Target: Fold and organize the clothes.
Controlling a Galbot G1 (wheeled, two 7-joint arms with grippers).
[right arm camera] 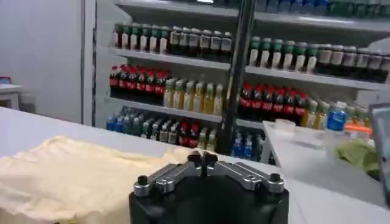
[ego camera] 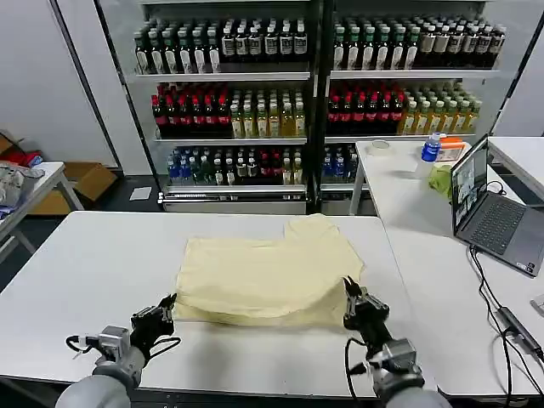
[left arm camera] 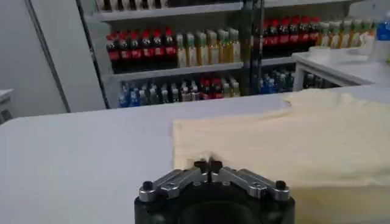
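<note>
The T-shirt (ego camera: 270, 274) lies partly folded in the middle of the white surface (ego camera: 76, 272), one sleeve flap reaching toward the far edge. The left gripper (ego camera: 167, 309) sits low at the shirt's near left corner, the right gripper (ego camera: 355, 297) at its near right corner — both with jaws closed, tips meeting, holding the shirt's edge. Behind, shelves (ego camera: 229, 76) carry rows of bottles; no label writing can be read. A laptop (ego camera: 493, 212) stands open on the side table.
</note>
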